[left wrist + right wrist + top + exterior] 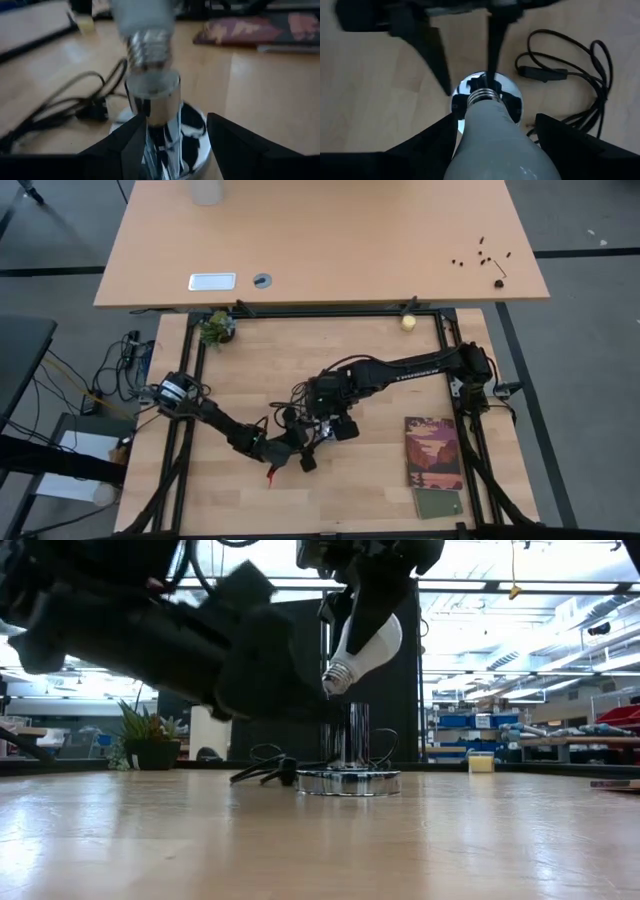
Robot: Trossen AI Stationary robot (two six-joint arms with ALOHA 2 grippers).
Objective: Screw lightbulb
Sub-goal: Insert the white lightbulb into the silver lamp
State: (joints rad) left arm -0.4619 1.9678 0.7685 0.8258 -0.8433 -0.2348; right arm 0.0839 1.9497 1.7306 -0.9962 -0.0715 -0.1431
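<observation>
Lightbulb (495, 140) pinched in right tool (495, 150), tilted just above socket (349, 755), left tool (172, 145) spread around socket stem

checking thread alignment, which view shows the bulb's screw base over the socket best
The low view: side-on, the lightbulb hangs tilted, its base just above the socket. Left wrist view shows the threads close but blurred; right wrist view looks down the bulb; the high view hides it under the arms.
</observation>
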